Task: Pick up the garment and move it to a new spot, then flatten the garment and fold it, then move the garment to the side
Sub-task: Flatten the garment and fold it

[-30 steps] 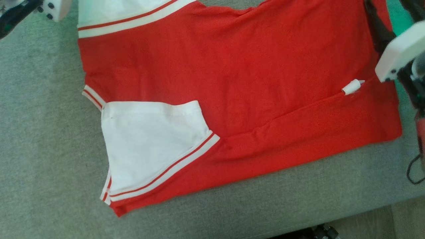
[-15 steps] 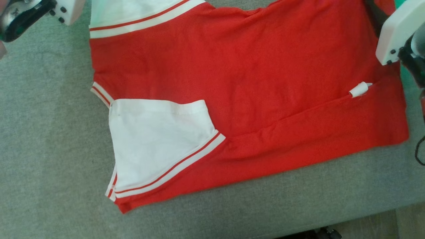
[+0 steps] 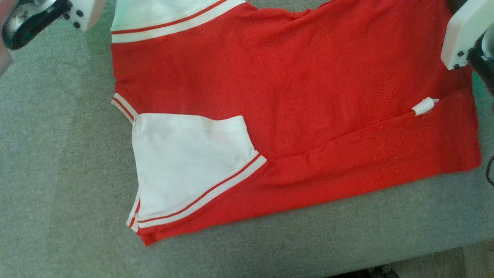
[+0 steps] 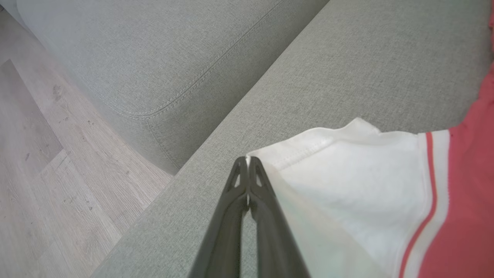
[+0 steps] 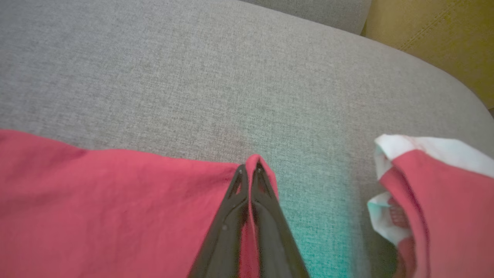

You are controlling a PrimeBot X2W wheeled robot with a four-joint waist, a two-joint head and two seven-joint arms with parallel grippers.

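The garment [image 3: 293,88] is a red shirt with white sleeves, spread flat on a grey sofa cushion [image 3: 58,173]. One white sleeve [image 3: 185,162] with red-striped trim lies folded over its lower left, and a small white tag [image 3: 423,106] sticks out near the right edge. My left gripper [image 4: 247,160] is shut on the corner of the other white sleeve [image 4: 366,185]. My right gripper [image 5: 250,168] is shut on a pinched fold of the red edge [image 5: 115,200]. In the head view the pale wrist housings sit at the top left [image 3: 83,13] and top right [image 3: 463,36].
Wooden floor [image 4: 46,154] lies beyond the cushion's left end, beside a second grey cushion [image 4: 154,58]. A yellow cushion [image 5: 444,38] shows at the far right. A bunched red-and-white part of the garment [image 5: 444,193] lies right of my right gripper. The cushion's front edge [image 3: 424,258] runs along the bottom.
The head camera has moved, so the garment now sits further right in its view. My right gripper has closed from wide open onto the red edge. The left gripper stays shut.
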